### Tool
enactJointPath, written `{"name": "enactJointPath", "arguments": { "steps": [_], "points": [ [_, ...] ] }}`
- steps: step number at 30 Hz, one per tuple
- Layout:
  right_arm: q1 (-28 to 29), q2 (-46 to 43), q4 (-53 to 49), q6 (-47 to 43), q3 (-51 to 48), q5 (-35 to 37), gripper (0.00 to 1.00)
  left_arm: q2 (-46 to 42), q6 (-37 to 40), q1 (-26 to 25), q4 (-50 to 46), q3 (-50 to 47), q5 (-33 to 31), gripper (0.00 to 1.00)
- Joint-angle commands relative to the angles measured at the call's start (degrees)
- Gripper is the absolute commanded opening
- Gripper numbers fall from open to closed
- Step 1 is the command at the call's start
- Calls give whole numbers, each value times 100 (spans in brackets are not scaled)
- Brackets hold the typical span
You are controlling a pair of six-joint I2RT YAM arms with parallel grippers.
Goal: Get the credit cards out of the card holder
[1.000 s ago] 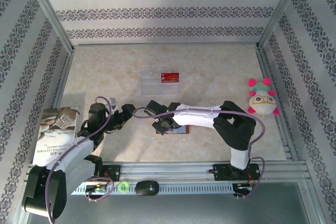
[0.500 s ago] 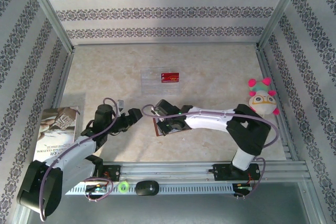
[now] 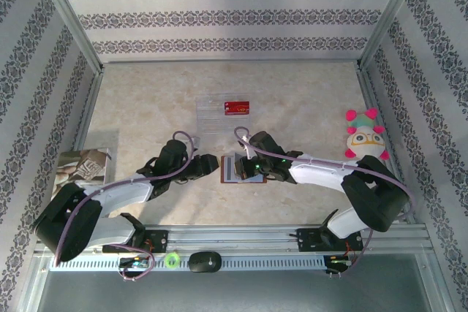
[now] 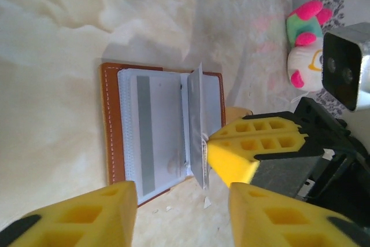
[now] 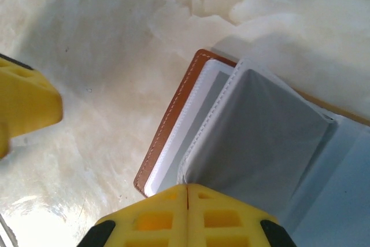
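Right gripper (image 5: 188,195) pinches a floppy sleeve (image 5: 260,137) of the wallet (image 4: 111,125), left gripper (image 4: 182,206) gapes empty; the card (image 4: 155,131), likely stiff and slick, wants edge-gripping.

Card holder (image 3: 229,169) before tray (image 3: 212,118) (toy (image 3: 364,135) rightward)

The card holder (image 3: 229,169) lies open near the middle of the surface's (image 3: 146,100) near edge. The left fingers (image 4: 87,215), spread apart, are just beside its left side. The right fingers (image 5: 167,218) pinch a page on its right. The left arm (image 3: 117,195) and right arm (image 3: 322,173) block the left and right sides. The far side is free up to the clear tray (image 3: 212,118). The toy (image 3: 363,137) and book (image 3: 79,173) sit well apart at the side edges.
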Motion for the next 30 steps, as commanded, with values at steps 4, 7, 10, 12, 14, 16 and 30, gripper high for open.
{"name": "enactJointPath", "arguments": {
  "steps": [4, 7, 10, 12, 14, 16, 30],
  "points": [
    [-10, -428, 443, 343, -331, -227, 0, 776, 211, -376, -35, 573, -439, 34],
    [-13, -531, 480, 369, -401, -202, 0, 1126, 225, -397, -284, 746, -566, 32],
    [-19, -568, 480, 351, -427, -227, 0, 1404, 271, -420, -425, 909, -582, 32],
    [-25, -543, 480, 334, -414, -260, 0, 1594, 346, -456, -496, 1050, -527, 32],
    [-22, -528, 493, 340, -405, -264, 0, 1794, 422, -510, -695, 1224, -493, 32],
    [-25, -526, 506, 344, -416, -266, 0, 1927, 485, -583, -863, 1350, -491, 30],
    [-22, -850, 437, 430, -629, 4, 0, 2638, 1096, -814, -2862, 2008, -694, 16]
  ]
}}
